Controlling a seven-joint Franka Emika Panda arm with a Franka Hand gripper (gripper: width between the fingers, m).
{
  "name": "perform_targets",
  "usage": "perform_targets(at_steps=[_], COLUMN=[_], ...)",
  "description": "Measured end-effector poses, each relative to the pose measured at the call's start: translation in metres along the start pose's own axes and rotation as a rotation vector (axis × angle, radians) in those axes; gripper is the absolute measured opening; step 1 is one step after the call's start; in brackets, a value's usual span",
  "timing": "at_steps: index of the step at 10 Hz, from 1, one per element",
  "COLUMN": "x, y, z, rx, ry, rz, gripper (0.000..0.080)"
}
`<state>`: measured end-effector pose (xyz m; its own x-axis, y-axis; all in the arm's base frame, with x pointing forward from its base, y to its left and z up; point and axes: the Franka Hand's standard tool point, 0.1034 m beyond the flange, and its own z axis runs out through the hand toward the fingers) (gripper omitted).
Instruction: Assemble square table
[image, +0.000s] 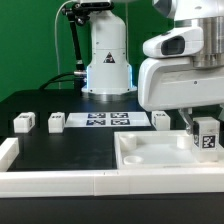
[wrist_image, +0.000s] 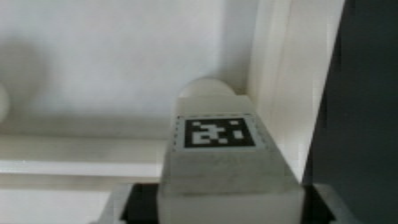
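Black bench carries the square table's slab (image: 150, 153). At the slab's near corner, on the exterior view's right, a tagged leg (image: 207, 138) stands upright, directly under the gripper (image: 203, 128). Jaws flank the leg; whether they clamp it, I cannot tell.

Exterior view faces the arm (image: 175, 60) from low in front; wrist view closely frames the shared leg (image: 207, 137) (wrist_image: 217, 150).

We see the arm (image: 178, 75) at the exterior view's right, its hand (image: 204, 135) pointing straight down, fingers partly apart; whether they clamp anything we cannot tell.
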<state>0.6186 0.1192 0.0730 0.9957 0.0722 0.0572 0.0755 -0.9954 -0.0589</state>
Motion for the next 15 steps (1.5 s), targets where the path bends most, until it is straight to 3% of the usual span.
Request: perform_targets(at_steps=[4, 7, 9, 12, 14, 15], x=[0.001, 0.001, 0.000, 0.000, 0.001, 0.001], y=[0.002, 0.015, 0.024, 0.028, 0.024, 0.022], z=[0.000, 0.000, -0.001, -0.001, -0.003, -0.006], rx=[-0.002, -0.019, -0.037, -0.043, -0.040, -0.038], ry=[0.016, 0.024, 0.033, 0.035, 0.036, 0.038], rz=[0.402, 0.651, 0.765, 0.827, 0.765, 0.712], gripper=[0.0290, 0.0294, 0.0302, 0.0308, 0.0611, 0.0637])
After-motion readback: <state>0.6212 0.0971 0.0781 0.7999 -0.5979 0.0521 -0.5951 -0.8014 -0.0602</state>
